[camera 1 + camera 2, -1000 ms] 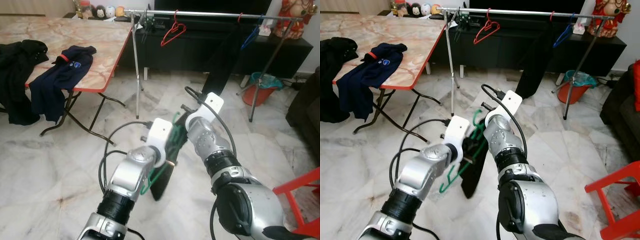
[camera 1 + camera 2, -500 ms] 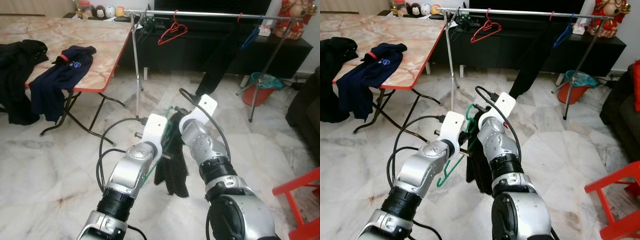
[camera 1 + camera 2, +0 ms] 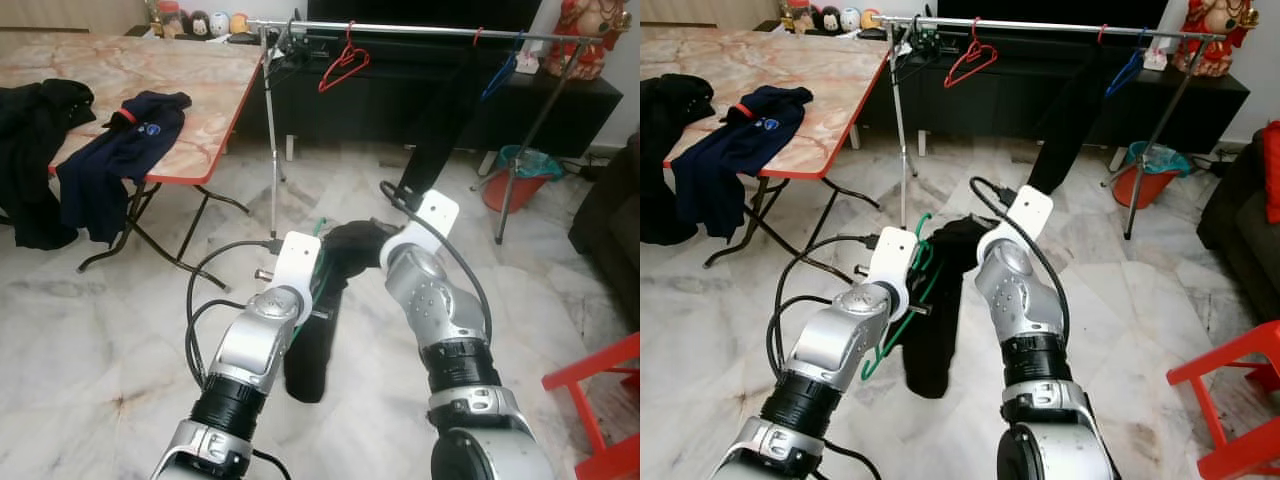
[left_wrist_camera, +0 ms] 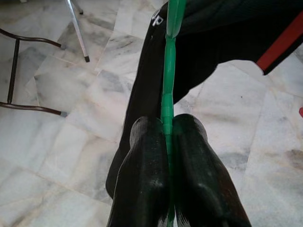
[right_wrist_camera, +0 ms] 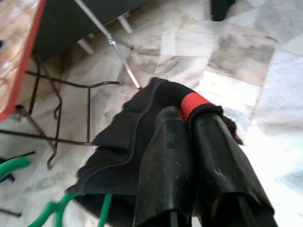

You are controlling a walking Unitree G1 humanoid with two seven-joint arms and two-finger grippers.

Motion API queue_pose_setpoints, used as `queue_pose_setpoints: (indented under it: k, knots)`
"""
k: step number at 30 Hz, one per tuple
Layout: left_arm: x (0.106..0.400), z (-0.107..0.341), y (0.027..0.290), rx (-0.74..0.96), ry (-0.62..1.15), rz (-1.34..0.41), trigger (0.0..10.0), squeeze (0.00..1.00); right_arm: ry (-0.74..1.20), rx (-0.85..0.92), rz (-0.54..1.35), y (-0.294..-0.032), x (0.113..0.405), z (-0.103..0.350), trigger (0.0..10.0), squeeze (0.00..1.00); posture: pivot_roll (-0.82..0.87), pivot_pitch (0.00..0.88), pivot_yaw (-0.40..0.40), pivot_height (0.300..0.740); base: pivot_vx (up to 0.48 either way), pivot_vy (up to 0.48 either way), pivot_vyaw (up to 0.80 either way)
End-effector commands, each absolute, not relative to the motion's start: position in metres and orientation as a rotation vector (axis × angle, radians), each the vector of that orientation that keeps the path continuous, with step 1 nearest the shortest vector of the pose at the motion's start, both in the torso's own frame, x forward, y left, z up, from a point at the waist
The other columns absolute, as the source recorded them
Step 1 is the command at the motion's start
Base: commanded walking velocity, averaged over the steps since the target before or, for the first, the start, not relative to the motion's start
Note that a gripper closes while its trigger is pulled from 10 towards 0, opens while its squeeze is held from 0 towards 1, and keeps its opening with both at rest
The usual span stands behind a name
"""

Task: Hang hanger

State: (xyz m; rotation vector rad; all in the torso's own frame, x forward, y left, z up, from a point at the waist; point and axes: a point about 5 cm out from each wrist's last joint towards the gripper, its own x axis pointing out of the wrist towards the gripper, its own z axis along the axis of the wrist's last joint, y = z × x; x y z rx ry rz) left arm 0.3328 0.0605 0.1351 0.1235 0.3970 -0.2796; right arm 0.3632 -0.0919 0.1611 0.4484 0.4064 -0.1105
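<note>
Far to the left of the left gripper [image 4: 166, 130], a folding table [image 3: 200, 90] with a marbled pink top and red edge stands on the pale marble floor [image 3: 100, 330]. A black garment [image 3: 35, 150] and a navy shirt [image 3: 125, 140] hang over its near edge.

The left gripper is raised at mid-scene, its two black fingers [image 4: 142, 179] pressed together on the thin stem of a green hanger [image 3: 902, 300]; the stem runs straight out past the fingertips. Black trousers [image 3: 935, 320] with a red band are draped on the hanger and hang down just right of this gripper, over the floor.

Immediately to the right, close beside the left one, the right gripper [image 5: 187, 118] pinches the trousers' waistband at its red tab [image 5: 193, 103], fingers shut on the cloth.

Beyond both grippers, well apart from them, a metal clothes rail [image 3: 420, 30] on thin legs stands in front of a long black cabinet [image 3: 580, 100]. On it hang a red hanger [image 3: 343, 65], a dark garment [image 3: 445, 110] and a blue hanger [image 3: 500, 75].

Farther right of the right gripper are an orange bucket [image 3: 520, 180] by the rail's leg, a dark sofa edge [image 3: 610, 230], and a red frame [image 3: 600, 400] at the near corner.
</note>
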Motion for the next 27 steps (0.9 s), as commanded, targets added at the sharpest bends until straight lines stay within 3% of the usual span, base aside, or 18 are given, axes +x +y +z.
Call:
queue_pose_setpoints:
  k: [1,11,16,18,19,21,27]
  knots:
    - [0.336,0.148,0.054,0.143,0.327,-0.316,10.0,0.0,0.462,0.485,-0.044,-0.073,0.349,0.154,10.0,0.0,0.15,0.0,-0.077,0.74,0.0,0.0,0.0]
    - [0.332,0.162,0.041,0.026,0.255,-0.423,10.0,0.0,0.489,0.456,0.091,-0.066,0.335,0.152,10.0,0.0,0.15,0.0,-0.079,0.74,0.0,0.0,0.0]
    - [0.323,0.167,0.041,-0.062,0.22,-0.563,10.0,0.0,0.477,0.334,0.161,-0.076,0.331,0.155,10.0,0.0,0.14,0.0,-0.077,0.74,0.0,0.0,0.0]
    - [0.32,0.169,0.044,-0.072,0.205,-0.602,10.0,0.0,0.434,0.167,0.262,-0.078,0.329,0.159,10.0,0.0,0.14,0.0,-0.076,0.74,0.0,0.0,0.0]
    - [0.32,0.169,0.044,-0.072,0.205,-0.602,10.0,0.0,0.434,0.167,0.262,-0.078,0.329,0.159,10.0,0.0,0.14,0.0,-0.076,0.74,0.0,0.0,0.0]
    - [0.317,0.169,0.048,-0.05,0.199,-0.655,10.0,0.0,0.357,-0.093,0.295,-0.091,0.331,0.164,10.0,0.0,0.14,0.0,-0.073,0.74,0.0,0.0,0.0]
    - [0.309,0.167,0.053,-0.019,0.205,-0.734,10.0,0.0,0.319,-0.326,0.291,-0.11,0.33,0.165,10.0,0.0,0.13,0.0,-0.067,0.74,0.0,0.0,0.0]
